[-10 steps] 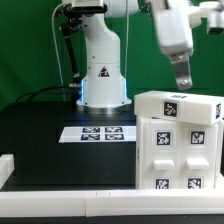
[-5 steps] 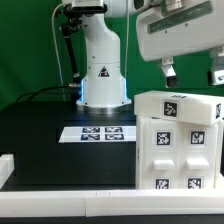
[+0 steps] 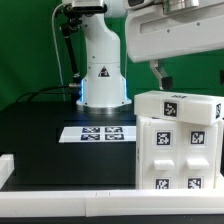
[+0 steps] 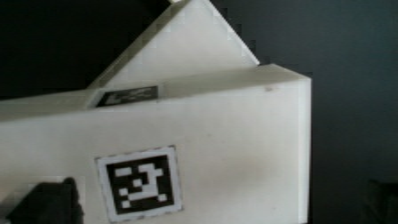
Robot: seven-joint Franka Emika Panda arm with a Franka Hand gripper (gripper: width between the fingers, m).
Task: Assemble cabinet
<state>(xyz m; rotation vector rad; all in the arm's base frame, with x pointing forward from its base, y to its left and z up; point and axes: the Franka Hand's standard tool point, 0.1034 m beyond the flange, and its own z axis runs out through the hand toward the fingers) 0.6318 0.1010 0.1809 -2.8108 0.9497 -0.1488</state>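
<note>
The cabinet point(image 3: 178, 140) is a white box of panels with black-and-white tags and stands on the black table at the exterior view's right. My gripper point(image 3: 183, 78) hangs just above its top, apart from it. One dark finger point(image 3: 158, 72) shows over the box's left top edge; the other just shows at the view's right edge. In the wrist view the cabinet's top panel point(image 4: 214, 140) with a square tag point(image 4: 139, 181) fills the lower left of the picture. My gripper point(image 4: 210, 210) is open and empty, with dark fingertips point(image 4: 45, 205) far apart at either side of the panel.
The marker board point(image 3: 100, 132) lies flat on the table in front of the robot's white base point(image 3: 102, 75). A white rail point(image 3: 60, 182) runs along the table's front edge, with a white block point(image 3: 5, 165) at the exterior view's left.
The gripper has turned from edge-on to broadside above the cabinet and shifted slightly toward the exterior view's right. The cabinet has not moved.
</note>
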